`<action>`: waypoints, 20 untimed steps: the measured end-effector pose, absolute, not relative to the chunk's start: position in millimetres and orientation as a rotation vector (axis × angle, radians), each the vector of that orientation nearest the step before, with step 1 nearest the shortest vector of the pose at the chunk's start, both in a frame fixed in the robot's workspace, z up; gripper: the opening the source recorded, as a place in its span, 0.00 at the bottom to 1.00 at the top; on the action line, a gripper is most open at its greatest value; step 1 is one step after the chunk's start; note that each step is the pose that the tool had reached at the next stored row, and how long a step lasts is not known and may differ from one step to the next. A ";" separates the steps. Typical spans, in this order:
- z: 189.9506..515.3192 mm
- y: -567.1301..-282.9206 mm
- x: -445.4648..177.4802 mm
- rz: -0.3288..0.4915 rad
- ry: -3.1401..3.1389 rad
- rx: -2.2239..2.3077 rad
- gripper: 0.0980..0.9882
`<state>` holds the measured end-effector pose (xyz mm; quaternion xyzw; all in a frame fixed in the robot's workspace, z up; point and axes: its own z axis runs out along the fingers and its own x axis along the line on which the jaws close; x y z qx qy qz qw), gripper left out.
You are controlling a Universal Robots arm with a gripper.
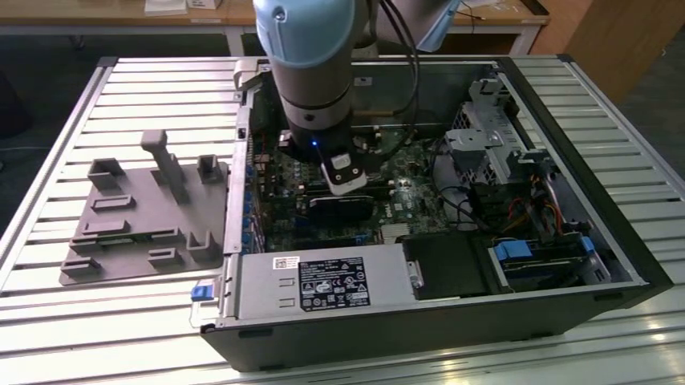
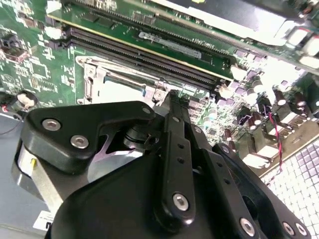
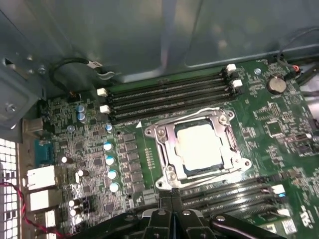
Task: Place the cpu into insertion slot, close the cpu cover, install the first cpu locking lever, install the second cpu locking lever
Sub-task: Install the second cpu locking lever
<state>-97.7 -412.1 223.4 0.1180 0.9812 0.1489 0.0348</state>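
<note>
The arm reaches down into the open computer case (image 1: 599,241) in the middle of the exterior view, and its gripper (image 1: 345,180) hangs low over the green motherboard (image 1: 289,200), just above the centre of the frame. In the first wrist view the insertion slot (image 3: 199,147) sits a little right of centre, with the cpu (image 3: 199,145) already lying flat in it, its pale metal top catching the light. The cpu cover (image 3: 167,142) looks lowered around the chip, its silvery frame bordering the square on every side. The gripper (image 3: 172,195) shows at the bottom centre of that frame, its two black fingers pressed together with no gap between them and nothing held, tips just short of the socket's near edge; so the socket lies straight ahead of the fingertips, and the thin wire lever (image 3: 209,111) along the frame's far side runs crosswise to the fingers. I judge the levers not yet latched, though I can't be sure of it. In the second wrist view the gripper's black body (image 2: 149,189) covers the lower half of the frame and hides most of the socket, leaving a corner of the metal frame (image 2: 94,79) at upper left. From the exterior view the socket is hidden behind the arm.
</note>
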 end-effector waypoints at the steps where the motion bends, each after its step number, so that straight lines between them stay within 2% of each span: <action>1: 223.9 -412.1 -97.3 0.450 3.016 0.366 0.00; 13: 224.6 -411.9 -74.8 0.425 3.012 0.391 0.00; 20: 224.6 -405.1 -66.7 0.376 3.014 0.393 0.00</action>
